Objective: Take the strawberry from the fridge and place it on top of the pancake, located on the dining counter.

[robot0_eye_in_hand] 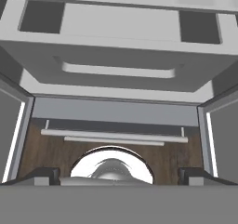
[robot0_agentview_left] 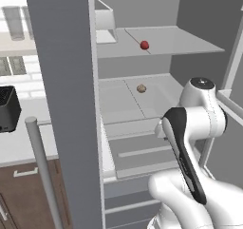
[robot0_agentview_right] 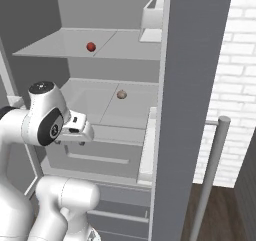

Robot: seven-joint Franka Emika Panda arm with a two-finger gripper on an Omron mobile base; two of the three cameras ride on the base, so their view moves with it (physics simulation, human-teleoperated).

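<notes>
The fridge point(robot0_agentview_left: 142, 4) stands open in front of me. The strawberry point(robot0_agentview_left: 144, 45) point(robot0_agentview_right: 91, 46), a tiny bright-red ball, lies on the upper shelf near the middle. My gripper point(robot0_eye_in_hand: 118, 175) points down in front of the fridge drawers, well below the strawberry. Its fingertips point(robot0_eye_in_hand: 42, 174) stand far apart with nothing between them, so it is open. In the right base view the white hand point(robot0_agentview_right: 75, 127) juts from the arm at the height of the lower shelf's front edge. The pancake and the dining counter are out of view.
A small brownish lump point(robot0_agentview_left: 141, 88) point(robot0_agentview_right: 121, 94) sits on the lower shelf. Two wide drawers point(robot0_agentview_left: 142, 152) lie below it. The open doors flank the arm, with long handles point(robot0_agentview_left: 42, 171) point(robot0_agentview_right: 210, 175) and a door bin point(robot0_agentview_right: 152, 10). A black appliance point(robot0_agentview_left: 7, 109) stands on the left worktop.
</notes>
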